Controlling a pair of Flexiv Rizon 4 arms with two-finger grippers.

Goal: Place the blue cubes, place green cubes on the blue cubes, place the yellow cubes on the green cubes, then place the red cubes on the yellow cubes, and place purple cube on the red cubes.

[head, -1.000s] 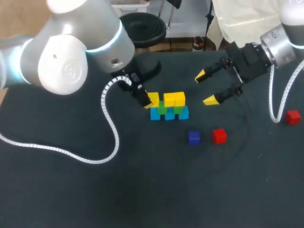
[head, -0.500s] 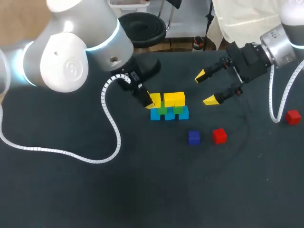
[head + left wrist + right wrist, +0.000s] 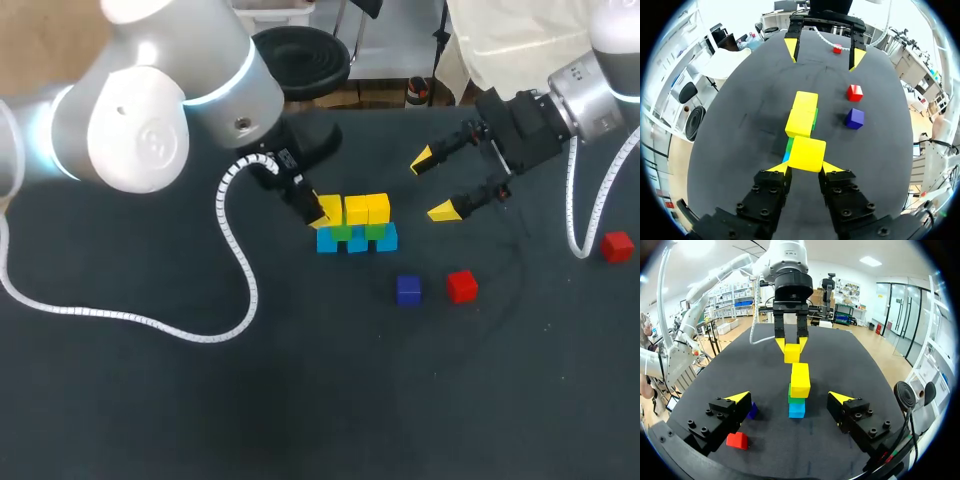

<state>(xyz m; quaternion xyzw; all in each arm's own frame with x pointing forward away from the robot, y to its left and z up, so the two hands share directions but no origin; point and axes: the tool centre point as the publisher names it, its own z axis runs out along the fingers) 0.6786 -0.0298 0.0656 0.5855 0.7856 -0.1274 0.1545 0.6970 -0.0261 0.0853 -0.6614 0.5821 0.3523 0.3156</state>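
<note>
A yellow cube (image 3: 807, 153) with clean, bright faces is clamped between the yellow tips of the left gripper (image 3: 318, 212). It is at the left end of the stack near the middle of the table (image 3: 300, 390), held higher than the two yellow cubes (image 3: 367, 209) set there. Under them are green cubes (image 3: 343, 232) and, lowest, a row of blue cubes (image 3: 357, 242). The right gripper (image 3: 434, 186) hangs apart from the stack on its right side, fingers spread wide with nothing between them. A purple cube (image 3: 408, 290) and a red cube (image 3: 461, 286) lie close together on open tabletop in front of the stack, well clear of both arms. A second red cube (image 3: 617, 245) lies near the table's right edge. The left gripper's fingers and the held cube leave the layers below in view: it does not yet rest on a green one, and there are two green cubes
</note>
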